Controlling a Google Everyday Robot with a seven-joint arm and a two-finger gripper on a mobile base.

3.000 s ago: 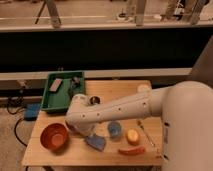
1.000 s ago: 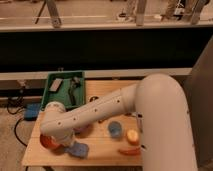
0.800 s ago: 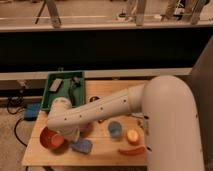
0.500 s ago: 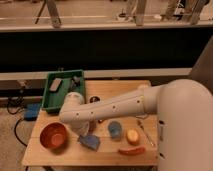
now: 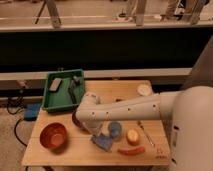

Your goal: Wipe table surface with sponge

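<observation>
The table surface [image 5: 107,90] is a light tan plank top. The sponge [image 5: 103,143], a small light-blue pad, lies flat on it near the front middle. My gripper [image 5: 97,135] is at the end of the white arm that reaches in from the right. It comes down onto the sponge's back left edge and holds it against the wood. The wrist hides most of the gripper.
A green tray [image 5: 51,103] with a grey block [image 5: 55,84] stands at the back left. An orange bowl [image 5: 53,135] is front left. A blue cup [image 5: 115,129], a yellow fruit [image 5: 132,135], an orange-red vegetable [image 5: 131,150] and a utensil [image 5: 145,134] lie right of the sponge. A white dish [image 5: 144,89] is back right.
The gripper and sponge have slid right along the table's front, from beside the orange bowl to near the blue cup. The other items have not moved.
</observation>
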